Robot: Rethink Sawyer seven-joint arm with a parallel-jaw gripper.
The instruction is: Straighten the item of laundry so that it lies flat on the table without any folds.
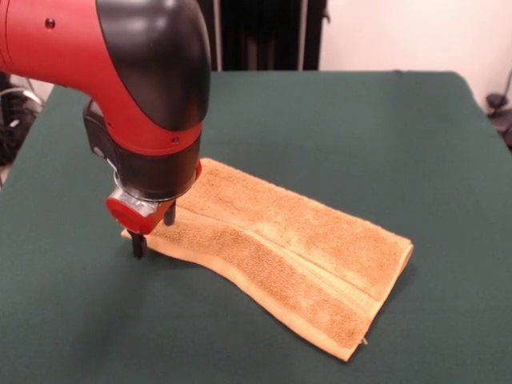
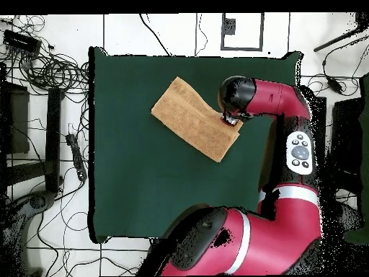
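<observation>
The towel (image 1: 280, 256) is lying folded over on itself on the table (image 1: 384, 136), an orange-tan oblong with one layer resting on another and a long seam-like edge running down its length. In the front view it is stretching from about the 10 o'clock side of the picture's middle down toward 4 o'clock, its far end showing doubled layers at the corner. In the overhead view the towel (image 2: 194, 119) is sitting in the upper half of the green table (image 2: 130, 187), slanting from 10 o'clock to 4 o'clock.

The claw (image 1: 152, 232) is pressing down at the towel's end nearest the arm. In the front view that end is at 9 o'clock of the cloth; one dark finger (image 1: 138, 244) is reaching the table just off the towel's edge, and the other is standing on the cloth, so the fingers are straddling the edge with a wide gap between them. They are not actually pinching the fabric. In the overhead view the claw (image 2: 230, 121) is meeting the towel at its 3 o'clock edge.

The red and black arm (image 2: 288, 137) is reaching in from the 5 o'clock side of the overhead view.
</observation>
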